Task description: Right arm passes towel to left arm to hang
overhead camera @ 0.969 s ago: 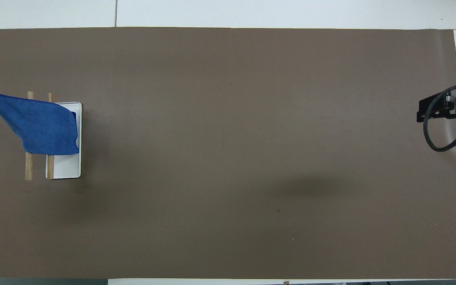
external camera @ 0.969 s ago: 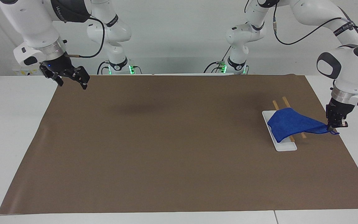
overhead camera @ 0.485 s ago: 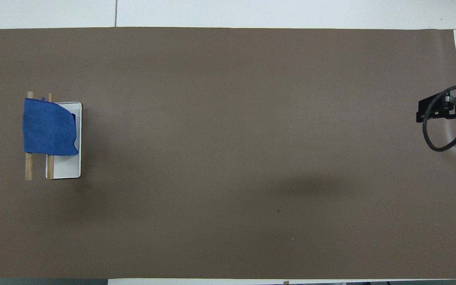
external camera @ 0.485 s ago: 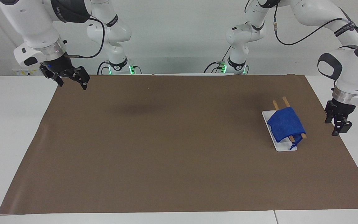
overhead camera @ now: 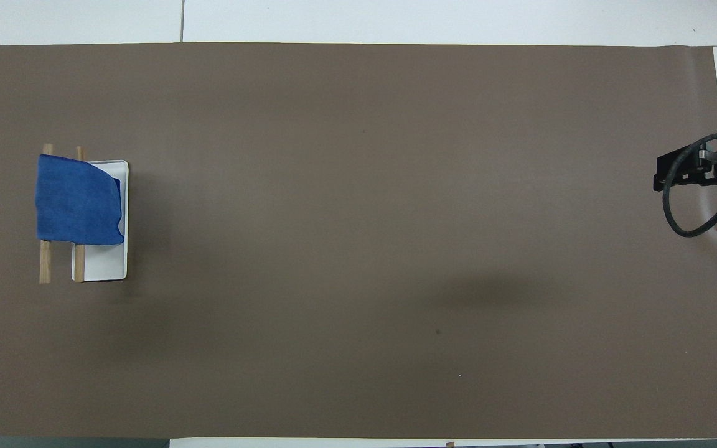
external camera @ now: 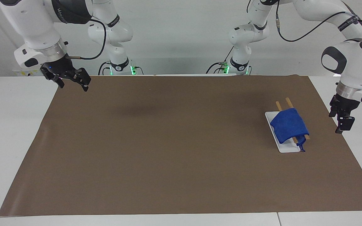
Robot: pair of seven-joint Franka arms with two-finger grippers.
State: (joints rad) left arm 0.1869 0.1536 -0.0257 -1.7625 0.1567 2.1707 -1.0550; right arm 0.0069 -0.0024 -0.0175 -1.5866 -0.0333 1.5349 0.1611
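Both black two-finger grippers are open and empty, left gripper over the mat edge, right gripper waiting, so the bright blue microfibre towel draped on the wooden-rail rack looks done.

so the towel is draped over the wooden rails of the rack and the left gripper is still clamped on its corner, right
Not quite. The towel is draped over the rack, but the left gripper has let go: in the facing view it hangs empty over the mat's edge, apart from the cloth, fingers open.
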